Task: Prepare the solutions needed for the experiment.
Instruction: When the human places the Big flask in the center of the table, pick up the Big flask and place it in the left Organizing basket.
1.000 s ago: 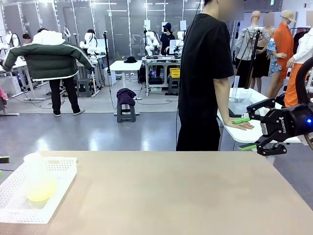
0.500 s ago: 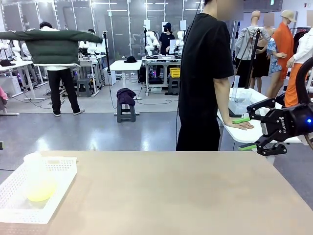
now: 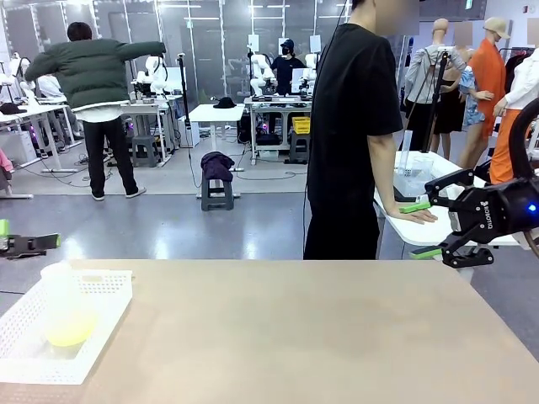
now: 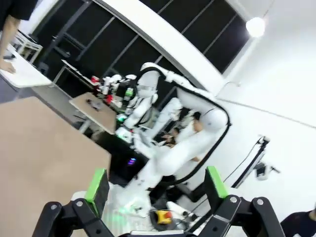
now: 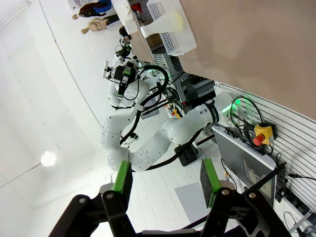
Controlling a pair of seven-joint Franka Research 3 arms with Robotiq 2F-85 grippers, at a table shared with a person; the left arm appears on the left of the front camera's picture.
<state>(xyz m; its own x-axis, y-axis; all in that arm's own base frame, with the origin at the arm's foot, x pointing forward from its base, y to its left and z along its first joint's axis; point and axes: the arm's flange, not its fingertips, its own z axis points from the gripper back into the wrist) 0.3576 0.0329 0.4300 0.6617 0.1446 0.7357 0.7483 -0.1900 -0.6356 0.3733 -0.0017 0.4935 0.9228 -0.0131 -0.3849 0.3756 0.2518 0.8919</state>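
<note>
A white perforated tray (image 3: 101, 290) sits at the near left corner of the tan table (image 3: 286, 337), and in it stands a frosted conical flask (image 3: 63, 307) holding the solutions (image 3: 69, 334), a shallow pale yellow-green layer at its bottom. The left gripper (image 3: 25, 242) pokes in at the left edge of the front view, above and behind the tray and apart from the flask; in its own wrist view the left gripper (image 4: 158, 185) has its green-padded fingers (image 4: 97, 185) spread wide with nothing between them. The right gripper (image 3: 425, 229) hangs at the right side, above the table's far right corner and well apart from the tray; its fingers point toward the middle and stand spread, empty. The right wrist view looks back at the room tilted, with the right gripper (image 5: 165, 180) parted and nothing held, and the tray (image 5: 170, 29) with the flask (image 5: 175, 20) far off at the table's edge. A person in a black T-shirt (image 3: 349, 135) stands beyond the far edge, one hand (image 3: 413, 215) resting flat on a white side table (image 3: 421, 227) behind.
</note>
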